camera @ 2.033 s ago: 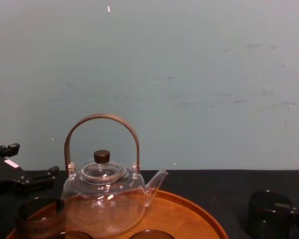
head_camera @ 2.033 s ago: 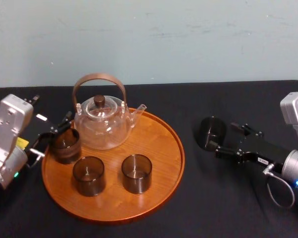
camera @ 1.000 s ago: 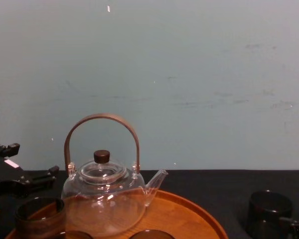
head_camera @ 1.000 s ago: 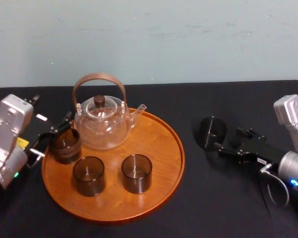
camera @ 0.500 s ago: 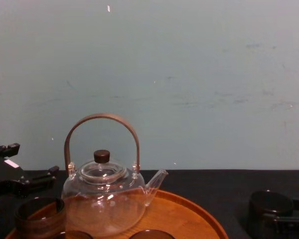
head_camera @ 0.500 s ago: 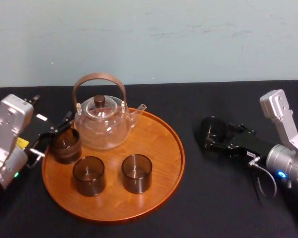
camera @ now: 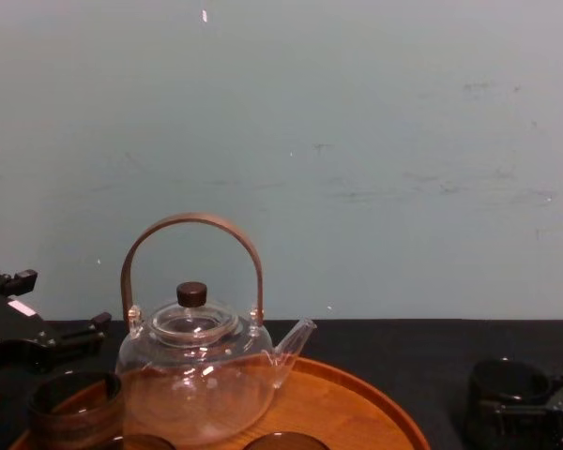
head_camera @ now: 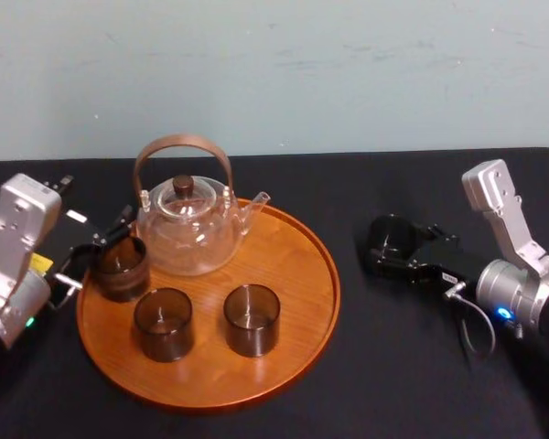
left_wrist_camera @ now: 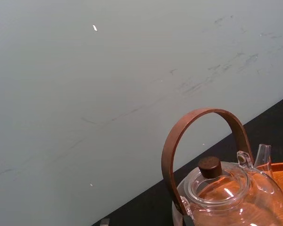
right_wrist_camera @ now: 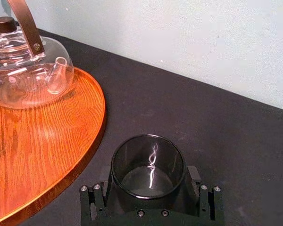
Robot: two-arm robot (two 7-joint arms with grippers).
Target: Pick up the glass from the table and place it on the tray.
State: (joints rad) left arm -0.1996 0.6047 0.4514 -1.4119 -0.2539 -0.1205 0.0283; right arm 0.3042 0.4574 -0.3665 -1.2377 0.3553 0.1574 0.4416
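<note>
Head view: the wooden tray (head_camera: pixel 297 274) lies left of centre on the black table (head_camera: pixel 403 366). On it, a clear glass teapot (head_camera: pixel 188 230) stands at 11 o'clock, with three brown glasses (head_camera: pixel 164 323) at 9, 7 and 5 o'clock. The dark glass (head_camera: pixel 389 230) stands upright on the table at 3 o'clock from the tray, well clear of its rim. The right gripper (head_camera: pixel 395 250) reaches in from 4 o'clock, its claw spread with one finger on each side of this glass. The left gripper (head_camera: pixel 96 249) sits at the tray's 9 o'clock edge, claw apart beside the leftmost brown glass.

Left wrist view: the teapot's brown hoop handle and knobbed lid stand before the pale wall (left_wrist_camera: pixel 108 70), with a sliver of tray beside the spout.

Right wrist view: the dark glass sits between the right claw's pads, which lie just beside its wall. It rests on the table near the tray's rim. The teapot is at 10 o'clock.

Chest view: the dark glass stands at 4 o'clock, off the tray, with the right claw around it. The left gripper is at 8 o'clock.
</note>
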